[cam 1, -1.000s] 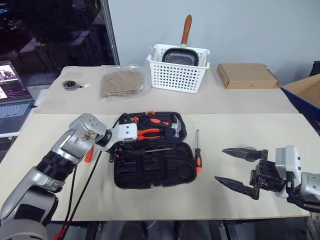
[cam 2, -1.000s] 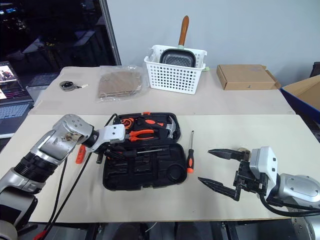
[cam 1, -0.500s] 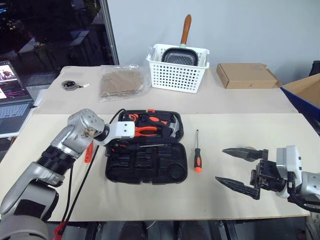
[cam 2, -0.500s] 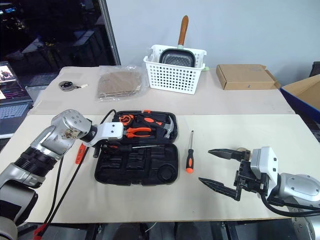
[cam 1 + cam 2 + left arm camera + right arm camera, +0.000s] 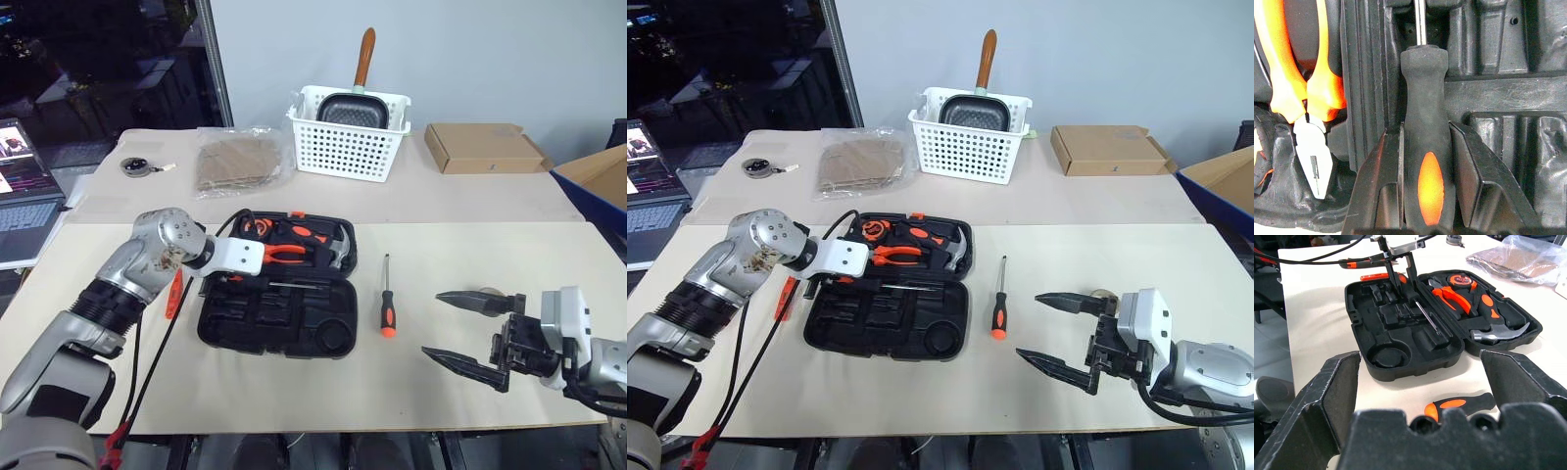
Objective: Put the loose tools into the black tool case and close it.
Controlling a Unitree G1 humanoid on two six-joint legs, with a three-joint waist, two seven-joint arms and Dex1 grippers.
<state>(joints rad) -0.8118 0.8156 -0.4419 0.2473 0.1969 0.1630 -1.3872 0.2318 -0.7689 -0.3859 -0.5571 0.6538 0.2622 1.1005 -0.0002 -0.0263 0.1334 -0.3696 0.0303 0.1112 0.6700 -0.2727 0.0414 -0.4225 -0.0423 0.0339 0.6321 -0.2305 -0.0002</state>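
Where head views hide them, left fingers (image 5: 1376,196) loosely flanking screwdriver (image 5: 1425,147); right fingers (image 5: 460,328) wide apart.

Your robot: silver arms, white wrist blocks, black fingers

Your left arm (image 5: 118,289) is silver metal with a rounded, scuffed joint housing, a ribbed black collar below it, and black and red cables trailing beside it. A white block joins it to the left gripper (image 5: 1425,161), whose black fingers (image 5: 1476,171) are smooth wedges. Your right gripper (image 5: 470,331) carries long, pointed black fingers on a white-and-silver wrist.
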